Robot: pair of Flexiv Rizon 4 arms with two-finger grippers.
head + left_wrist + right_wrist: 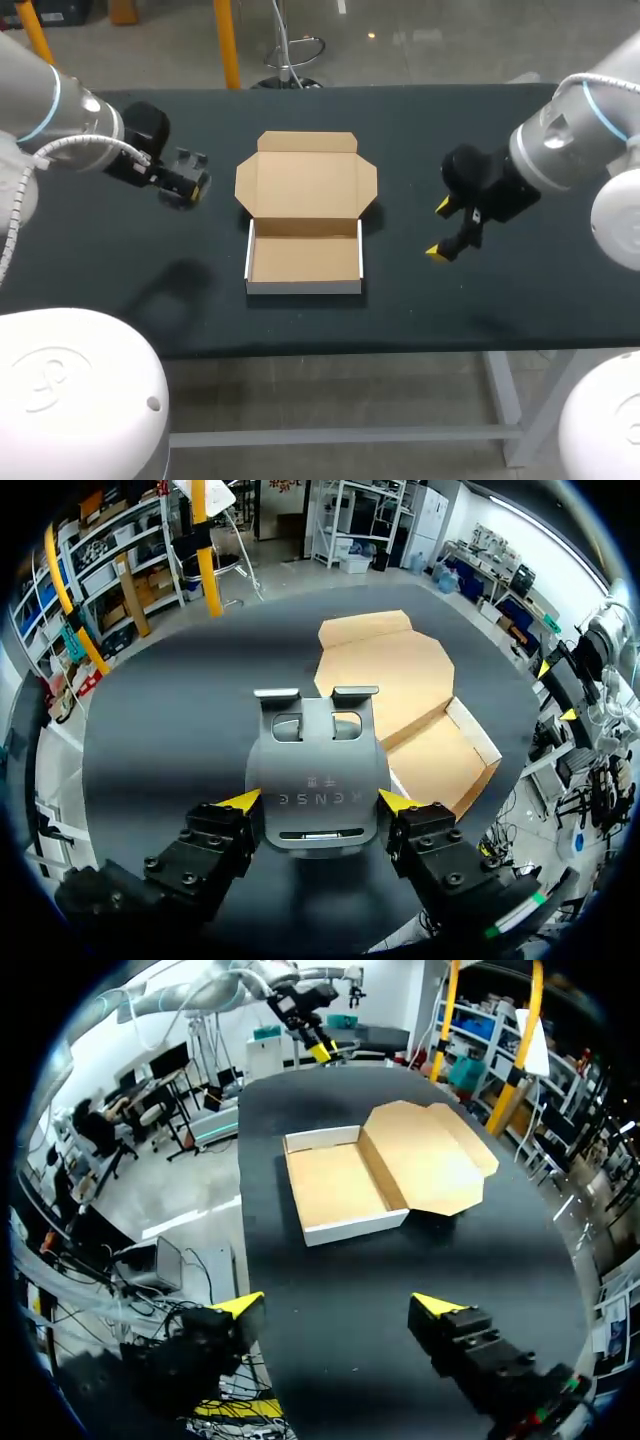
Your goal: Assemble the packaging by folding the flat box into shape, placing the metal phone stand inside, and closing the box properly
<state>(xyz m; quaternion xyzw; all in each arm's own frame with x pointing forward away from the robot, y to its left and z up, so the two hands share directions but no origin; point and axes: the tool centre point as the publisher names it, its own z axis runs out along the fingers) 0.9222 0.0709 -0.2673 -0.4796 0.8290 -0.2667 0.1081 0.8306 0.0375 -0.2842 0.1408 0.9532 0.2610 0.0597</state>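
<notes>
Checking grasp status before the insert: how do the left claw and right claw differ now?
The left claw is shut on the grey phone stand; the right claw is open and empty. The left claw sits left of the box, the right claw to its right. Both are clear of the box.

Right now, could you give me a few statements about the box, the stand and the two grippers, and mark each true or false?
1. The box is folded into shape, with its lid open. True.
2. The stand lies inside the box. False: it is between the left gripper's fingers, beside the box, and the box is empty.
3. The right gripper holds nothing. True.
4. The left gripper is open and empty. False: it is shut on the stand.
</notes>
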